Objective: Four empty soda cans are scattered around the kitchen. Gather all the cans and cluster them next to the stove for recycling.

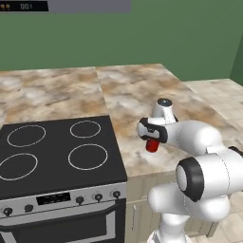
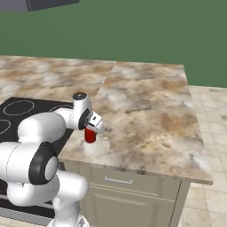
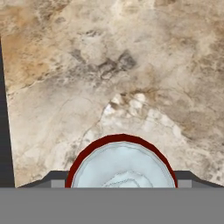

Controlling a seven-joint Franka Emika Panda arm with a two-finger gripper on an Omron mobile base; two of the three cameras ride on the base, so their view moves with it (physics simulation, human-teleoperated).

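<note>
The fingers (image 3: pixel 121 186) clasp a soda can (image 1: pixel 152 145) by its sides, upright over the counter (image 2: pixel 146 111), at the stove's (image 1: pixel 52 156) three o'clock. Empty, it looks light, thin-walled and slippery; a gentle mid-body hold suits it.

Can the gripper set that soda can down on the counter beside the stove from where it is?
Probably yes. The gripper holds the soda can upright over bare counter, just right of the stove; nothing lies beneath it in the hand view.
</note>
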